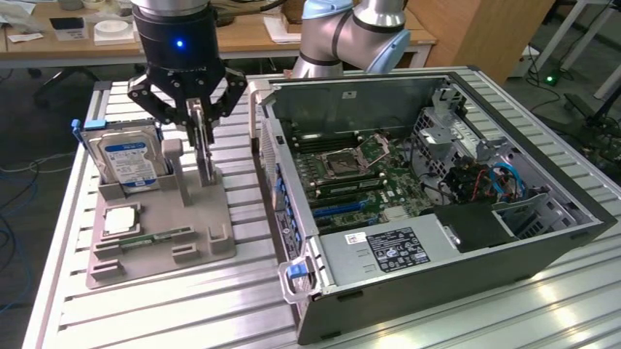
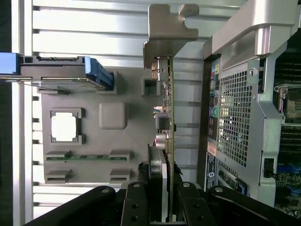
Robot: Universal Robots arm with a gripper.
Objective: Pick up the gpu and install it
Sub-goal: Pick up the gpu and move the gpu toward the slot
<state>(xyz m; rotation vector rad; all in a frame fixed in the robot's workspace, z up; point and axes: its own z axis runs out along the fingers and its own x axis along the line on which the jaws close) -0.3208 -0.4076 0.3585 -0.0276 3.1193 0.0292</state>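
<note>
Gripper [image 1: 199, 131] tight on upright gpu [image 1: 206, 164]

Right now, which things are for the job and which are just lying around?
For the job:
- gpu, standing on edge, with the hand closed on it
- open computer case

Just lying about:
- hard drive, upright in the grey holder
- square chip in the holder
- green memory stick in the holder
</note>
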